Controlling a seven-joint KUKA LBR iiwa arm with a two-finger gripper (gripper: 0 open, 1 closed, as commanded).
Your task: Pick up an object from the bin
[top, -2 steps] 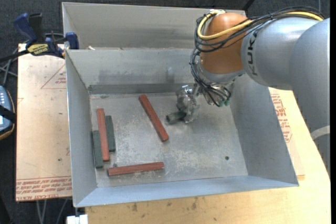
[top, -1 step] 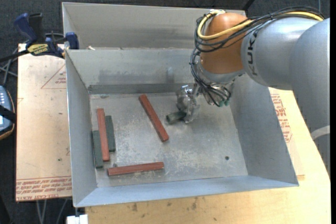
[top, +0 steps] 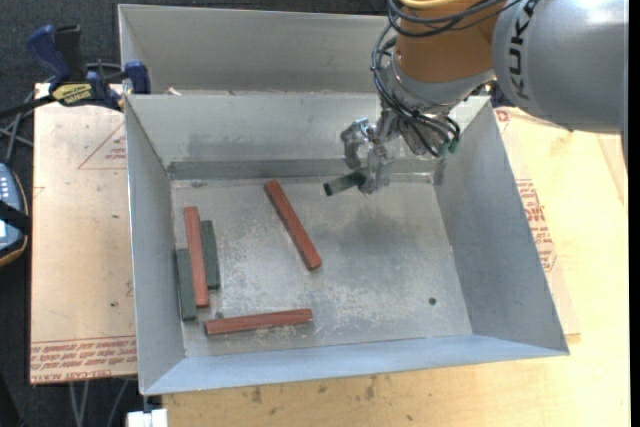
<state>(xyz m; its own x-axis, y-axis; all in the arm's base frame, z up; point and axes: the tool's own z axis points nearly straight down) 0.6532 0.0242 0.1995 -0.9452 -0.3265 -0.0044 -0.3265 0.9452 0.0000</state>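
Grey metal bin point(top: 500, 245) below: I see my gripper point(top: 368, 177) by the far wall, fingers closed narrowly on a dark green stick point(top: 343, 184) that juts left (the nearest neighbour, a slanted red stick point(top: 293, 225), lies apart).

I see my pincer point(top: 368, 177) near the back wall of the bin point(top: 150, 215), with a short dark green stick point(top: 343, 185) apparently clamped in it. A brown-red stick point(top: 293, 224) lies diagonally mid-floor. Three more sticks point(top: 195, 255) lie by the left wall, and a front stick point(top: 258, 321) lies by the near edge.
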